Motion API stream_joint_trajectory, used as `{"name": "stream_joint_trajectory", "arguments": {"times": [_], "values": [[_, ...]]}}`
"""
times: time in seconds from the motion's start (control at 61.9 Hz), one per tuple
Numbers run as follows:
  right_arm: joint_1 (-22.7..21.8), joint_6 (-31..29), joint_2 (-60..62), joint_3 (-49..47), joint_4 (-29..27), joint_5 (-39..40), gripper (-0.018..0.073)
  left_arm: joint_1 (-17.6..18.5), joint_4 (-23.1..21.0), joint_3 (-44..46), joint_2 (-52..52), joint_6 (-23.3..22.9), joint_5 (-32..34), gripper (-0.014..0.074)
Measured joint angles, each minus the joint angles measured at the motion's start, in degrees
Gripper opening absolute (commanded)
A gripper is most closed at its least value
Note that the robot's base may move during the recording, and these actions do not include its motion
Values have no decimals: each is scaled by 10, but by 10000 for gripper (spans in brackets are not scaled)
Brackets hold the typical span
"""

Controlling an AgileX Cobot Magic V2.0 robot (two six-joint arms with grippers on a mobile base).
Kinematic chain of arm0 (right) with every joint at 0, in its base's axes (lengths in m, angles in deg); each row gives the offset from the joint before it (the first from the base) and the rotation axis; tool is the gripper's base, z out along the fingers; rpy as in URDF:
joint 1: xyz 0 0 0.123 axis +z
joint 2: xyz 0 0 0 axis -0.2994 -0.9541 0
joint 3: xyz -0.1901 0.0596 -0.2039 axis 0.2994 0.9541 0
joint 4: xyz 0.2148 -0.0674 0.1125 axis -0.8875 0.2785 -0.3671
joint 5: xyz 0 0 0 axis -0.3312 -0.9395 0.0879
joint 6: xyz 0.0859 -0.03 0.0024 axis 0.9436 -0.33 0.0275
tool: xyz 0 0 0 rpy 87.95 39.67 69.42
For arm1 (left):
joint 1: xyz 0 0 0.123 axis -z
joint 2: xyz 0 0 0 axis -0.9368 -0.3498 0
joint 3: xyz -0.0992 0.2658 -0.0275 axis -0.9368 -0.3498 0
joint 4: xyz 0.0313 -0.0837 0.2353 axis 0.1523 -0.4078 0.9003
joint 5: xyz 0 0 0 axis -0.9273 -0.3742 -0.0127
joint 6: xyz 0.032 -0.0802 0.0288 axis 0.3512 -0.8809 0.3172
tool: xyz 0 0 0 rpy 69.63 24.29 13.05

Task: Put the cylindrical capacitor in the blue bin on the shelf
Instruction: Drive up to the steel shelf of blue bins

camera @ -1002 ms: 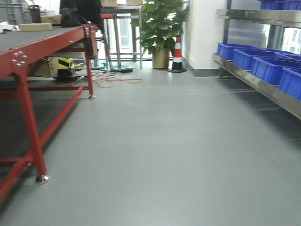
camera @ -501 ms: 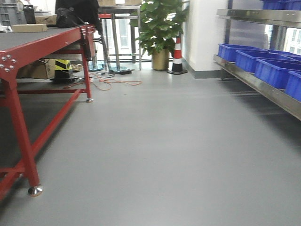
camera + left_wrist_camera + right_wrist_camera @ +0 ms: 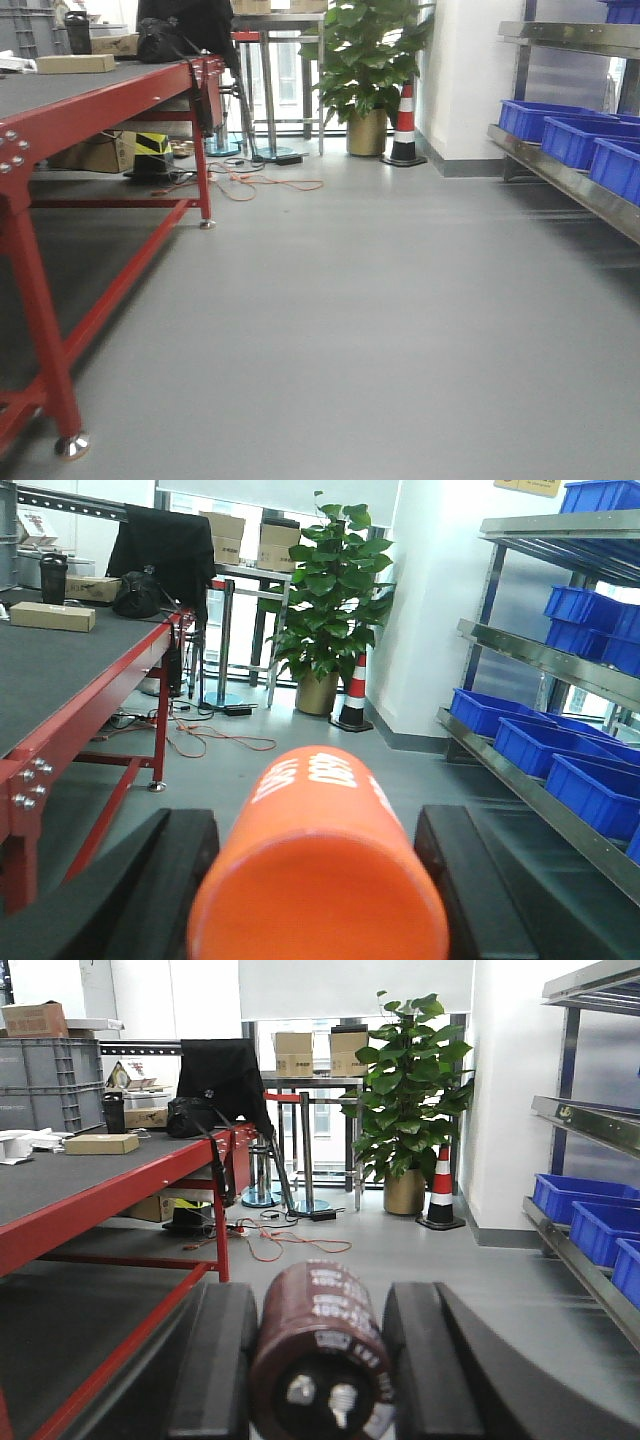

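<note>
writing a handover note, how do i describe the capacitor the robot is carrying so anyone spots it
Between the long red-framed workbench and the steel shelf of blue plastic bins, look at the right pincer. It grips the dark brown cylindrical capacitor with white print and two silvery terminals; the left pincer holds a bright orange tapered piece.

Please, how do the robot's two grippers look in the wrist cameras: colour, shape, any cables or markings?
The left gripper and the right gripper look alike: each has two matte black jaws, thick and blocky with rounded ends. No cables, labels or markings show on them. The arms themselves are out of view.
</note>
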Motion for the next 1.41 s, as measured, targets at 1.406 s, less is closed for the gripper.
{"name": "stream_joint_trajectory", "arguments": {"times": [1.406], "values": [[0, 0, 0, 0, 0, 0, -165, 0, 0, 0, 0, 0, 0, -111]]}}
